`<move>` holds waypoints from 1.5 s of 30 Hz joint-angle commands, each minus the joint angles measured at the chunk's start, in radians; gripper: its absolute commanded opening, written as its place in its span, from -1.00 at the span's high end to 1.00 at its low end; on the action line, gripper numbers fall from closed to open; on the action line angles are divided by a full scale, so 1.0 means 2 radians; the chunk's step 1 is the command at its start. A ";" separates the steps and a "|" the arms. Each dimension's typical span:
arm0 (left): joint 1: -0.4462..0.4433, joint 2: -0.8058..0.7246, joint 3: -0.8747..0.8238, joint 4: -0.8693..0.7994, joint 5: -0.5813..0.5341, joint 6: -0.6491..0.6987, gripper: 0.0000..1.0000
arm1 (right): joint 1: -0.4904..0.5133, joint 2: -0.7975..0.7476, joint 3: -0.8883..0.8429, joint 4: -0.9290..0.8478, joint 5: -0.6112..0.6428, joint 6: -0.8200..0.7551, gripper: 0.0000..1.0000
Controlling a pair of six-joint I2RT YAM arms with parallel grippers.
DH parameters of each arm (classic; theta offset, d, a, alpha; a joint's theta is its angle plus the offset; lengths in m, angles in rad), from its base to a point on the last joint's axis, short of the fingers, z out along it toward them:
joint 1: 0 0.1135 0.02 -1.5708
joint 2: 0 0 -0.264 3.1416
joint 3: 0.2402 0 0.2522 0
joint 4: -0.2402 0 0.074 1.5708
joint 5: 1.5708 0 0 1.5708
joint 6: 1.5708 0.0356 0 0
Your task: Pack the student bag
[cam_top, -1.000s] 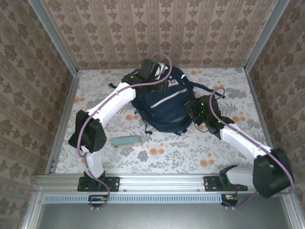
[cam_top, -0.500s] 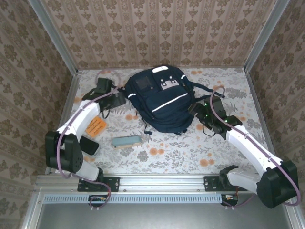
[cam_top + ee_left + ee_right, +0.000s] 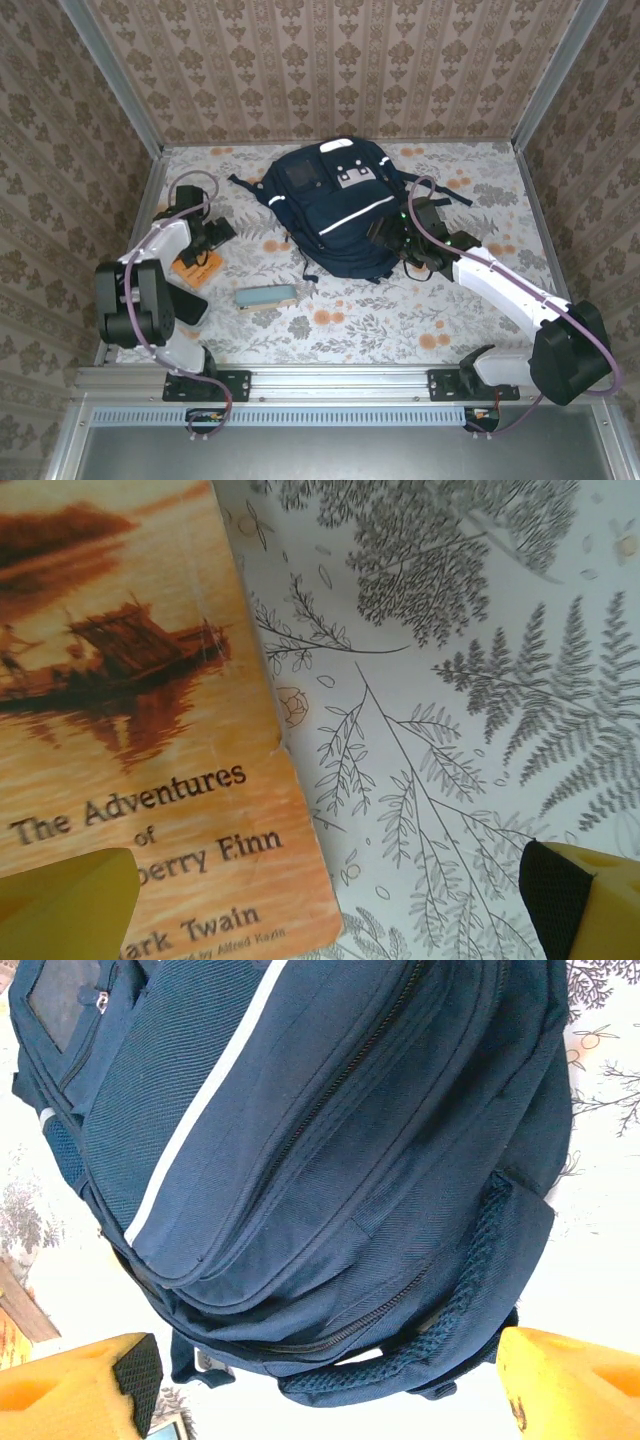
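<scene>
Top external view: the student bag point(image 3: 335, 210) is seen lying flat on the floral counter point(image 3: 400, 320), toward the far middle. The right claw point(image 3: 392, 236) is released, spread wide just beside the bag's near right edge. In the right wrist view the bag's webbing handle point(image 3: 460, 1290) is framed between the yellow fingertips point(image 3: 70, 1385), ungrasped. The left claw point(image 3: 203, 238) is likewise released, spread above an orange paperback point(image 3: 197, 267) at the counter's left. A teal case point(image 3: 266, 296) is laid nearer, apart from the bag.
</scene>
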 commanded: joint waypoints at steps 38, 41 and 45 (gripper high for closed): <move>-0.060 -0.147 -0.101 0.016 0.087 -0.064 -0.58 | 0.185 0.318 0.326 -0.081 -0.014 -0.130 -0.52; -0.053 -0.157 -0.120 0.018 0.092 -0.066 -0.58 | 0.195 0.374 0.386 -0.084 -0.014 -0.143 -0.49; -0.045 -0.162 -0.148 0.037 0.103 -0.076 -0.56 | 0.196 0.442 0.449 -0.100 -0.018 -0.156 -0.35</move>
